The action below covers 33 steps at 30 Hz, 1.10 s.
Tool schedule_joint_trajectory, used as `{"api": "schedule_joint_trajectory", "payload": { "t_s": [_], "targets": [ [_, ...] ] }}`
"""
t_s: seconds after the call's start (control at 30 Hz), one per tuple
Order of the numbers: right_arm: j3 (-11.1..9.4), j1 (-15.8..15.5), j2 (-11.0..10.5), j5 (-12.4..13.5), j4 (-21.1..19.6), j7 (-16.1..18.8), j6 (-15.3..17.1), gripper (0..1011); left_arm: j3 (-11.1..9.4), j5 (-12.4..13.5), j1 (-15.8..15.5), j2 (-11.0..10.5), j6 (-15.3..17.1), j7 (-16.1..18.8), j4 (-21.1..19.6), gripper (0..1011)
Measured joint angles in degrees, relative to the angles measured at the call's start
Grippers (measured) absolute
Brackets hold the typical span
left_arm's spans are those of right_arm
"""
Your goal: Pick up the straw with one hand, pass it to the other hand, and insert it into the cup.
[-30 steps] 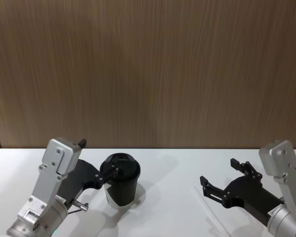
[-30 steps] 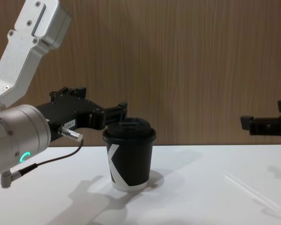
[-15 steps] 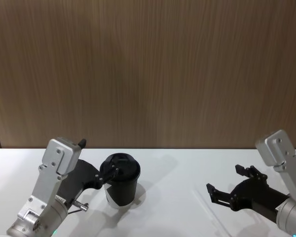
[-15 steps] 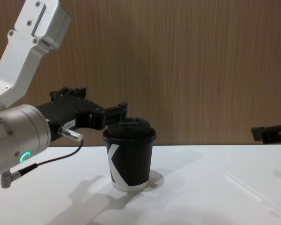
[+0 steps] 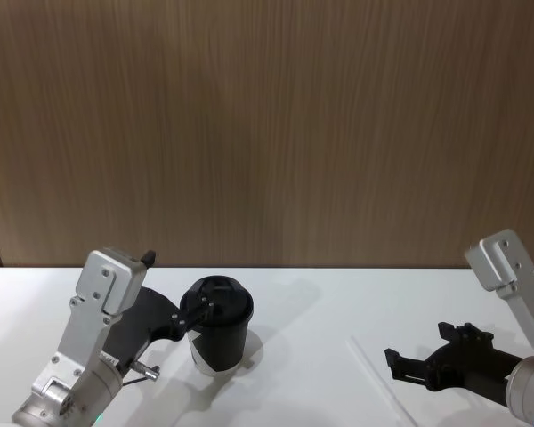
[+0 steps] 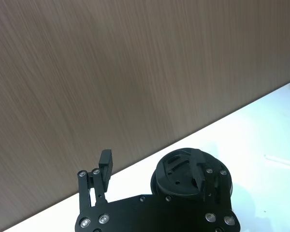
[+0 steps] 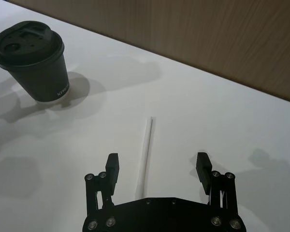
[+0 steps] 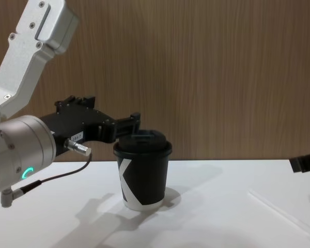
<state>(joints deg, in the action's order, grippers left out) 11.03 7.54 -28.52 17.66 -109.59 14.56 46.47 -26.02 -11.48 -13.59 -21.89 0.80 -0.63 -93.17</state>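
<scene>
The right gripper [image 7: 157, 162], spread wide, hovers with the straw [image 7: 146, 150] below it; the left gripper [image 6: 151, 162], also released, has the cup [image 8: 142, 173] alongside.

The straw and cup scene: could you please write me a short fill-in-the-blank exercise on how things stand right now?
1. The straw lies flat on the white ____.
2. The cup stands upright, closed with a black ____.
3. The right gripper hangs by the straw with its jaws ____.
4. The left gripper, jaws open too, is close beside the ____.

Missing words: table; lid; open; cup.
</scene>
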Motion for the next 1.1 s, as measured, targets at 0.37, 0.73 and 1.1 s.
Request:
{"api": "schedule_joint_trajectory", "payload": {
  "t_s": [0.37, 0.73, 1.1],
  "targets": [
    [-0.9, -0.4, 1.4, 1.0, -1.1, -0.2, 5.2, 1001, 0.0, 0.0, 0.0, 0.0, 0.0, 0.0, 0.0, 1003],
    [-0.3, -0.6, 2.0, 0.9, -1.3, 0.0, 6.9, 1001, 0.0, 0.0, 0.0, 0.0, 0.0, 0.0, 0.0, 1003],
    [1.7, 0.2, 2.7, -0.6, 0.2, 0.0, 7.0, 1001, 0.0, 0.0, 0.0, 0.0, 0.0, 0.0, 0.0, 1003]
  ]
}}
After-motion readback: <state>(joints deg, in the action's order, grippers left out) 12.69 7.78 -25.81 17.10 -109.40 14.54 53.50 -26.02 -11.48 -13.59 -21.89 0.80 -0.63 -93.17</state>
